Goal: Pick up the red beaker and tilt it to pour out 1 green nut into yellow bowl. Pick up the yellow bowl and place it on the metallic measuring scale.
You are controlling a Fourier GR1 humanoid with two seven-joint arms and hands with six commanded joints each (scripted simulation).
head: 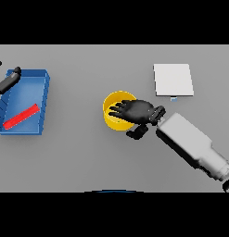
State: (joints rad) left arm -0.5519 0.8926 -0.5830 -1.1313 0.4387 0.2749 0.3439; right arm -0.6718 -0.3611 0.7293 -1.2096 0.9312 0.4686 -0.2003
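Head view, risk: the right hand [136, 112] lies over the near right rim of the yellow bowl [115, 109], so a sideways nudge could slide or tip the bowl before any hold is firm; that is a judgement from how the hand sits.
Head view, second risk: the metallic measuring scale [173, 79] stands apart to the upper right, and a weak hold could likely drop the bowl on the way there.
Right hand: fingers stretched out and a little spread across the bowl's opening, thumb below the rim toward the robot; whether they touch the bowl or hover above it cannot be told.
Yellow bowl: on the table near the middle; no green nut shows inside.
Red beaker: lying flat in the blue tray [43, 88] at far left.
Left hand [7, 81]: at the tray's upper left corner, fingers unclear.
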